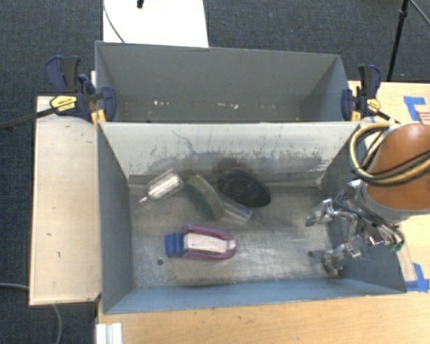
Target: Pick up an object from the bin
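Observation:
My gripper [327, 239] hangs low at the right end of the bin, open, with one finger toward the back and the other toward the front. Only bare bin floor shows between them. The nearest loose thing is a black rounded lump [242, 188] by the back wall, well to the gripper's left. A greenish flat pad [203, 196] leans beside it, with a clear plastic piece [234, 211] at its foot. Farther left, a purple and white flat tool with a blue end [200, 245] lies near the front.
A silver metal cylinder [163, 186] lies at the back left. The arm's orange cover and looped cables hang over the bin's right wall. Bare floor stretches between the gripper and the things on the left.

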